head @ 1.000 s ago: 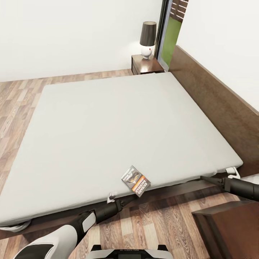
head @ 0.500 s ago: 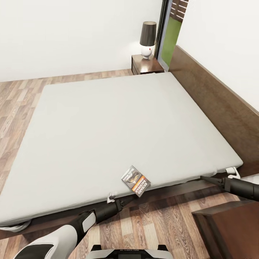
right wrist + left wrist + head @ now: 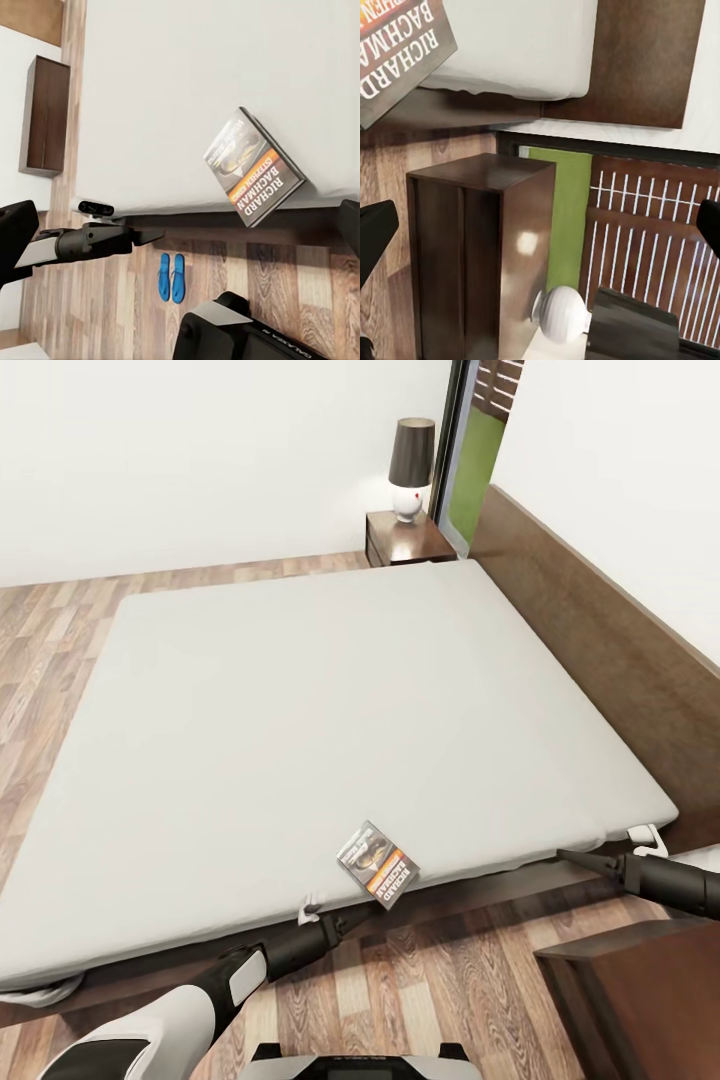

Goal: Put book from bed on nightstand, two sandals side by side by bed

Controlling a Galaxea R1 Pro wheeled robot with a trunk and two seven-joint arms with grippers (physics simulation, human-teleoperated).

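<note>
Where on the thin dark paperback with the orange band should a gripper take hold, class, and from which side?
Probably the corner of the thin dark paperback with the orange band that juts past the pale grey mattress edge. Come from the floor side, where the robot stands, one finger above the cover, one beneath. It lies flat and thin, so its overhang is the one part with room underneath.

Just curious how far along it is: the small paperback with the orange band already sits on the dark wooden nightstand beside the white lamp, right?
Not quite. The small paperback with the orange band lies on the pale grey-white mattress, at its near edge. The head view shows the dark wooden nightstand holding just the white lamp.
</note>
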